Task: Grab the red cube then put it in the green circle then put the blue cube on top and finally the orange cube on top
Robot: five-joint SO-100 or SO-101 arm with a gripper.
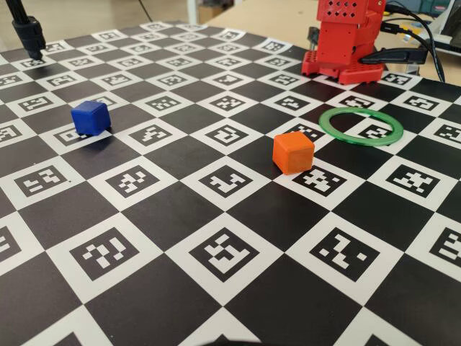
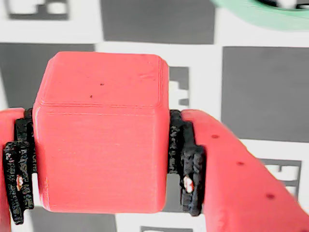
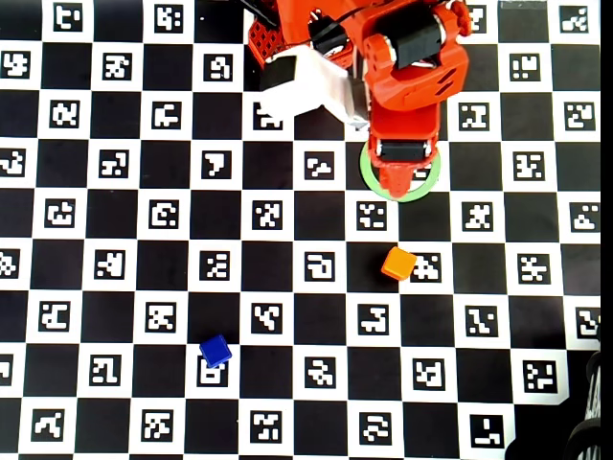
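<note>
arm [image 3: 407, 86]: red plastic, white wrist block | pincer [image 2: 101, 188]: red fingers, black ribbed pads

The orange cube [image 1: 293, 152] is sitting near the green circle [image 1: 361, 127], just in front of it in the fixed view, clear of its rim. The blue cube [image 1: 91, 117] is lying well apart, leaving wide open bench [image 1: 216, 288] between the 2 cubes and across the foreground.

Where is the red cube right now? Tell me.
In the wrist view the red cube is clamped in the gripper, held above the checkered board with the green circle at the upper right. The overhead view hides it under the arm.
</note>
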